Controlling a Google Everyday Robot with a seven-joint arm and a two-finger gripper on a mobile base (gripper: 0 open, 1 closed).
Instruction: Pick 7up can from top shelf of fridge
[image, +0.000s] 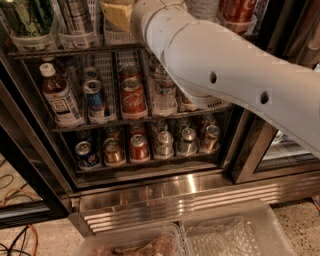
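The fridge (150, 192) stands open before me. Its top shelf (60, 50) is a wire rack with clear plastic holders along the top edge. A tall can with green and white marking (22, 17) stands in the leftmost holder, and a silver striped can (75, 17) stands beside it. I cannot read either label, so I cannot tell which is the 7up can. A red cola can (240, 10) stands at the right. My white arm (225, 75) reaches from the right up to this shelf. The gripper (117, 15) shows as a yellowish part at the top edge, right of the silver can.
The middle rack holds a bottle (60, 95), a blue can (95, 97), a red can (132, 97) and water bottles. The lower rack (150, 147) holds several short cans. Two clear bins (235, 232) sit on the floor in front of the ribbed steel base panel.
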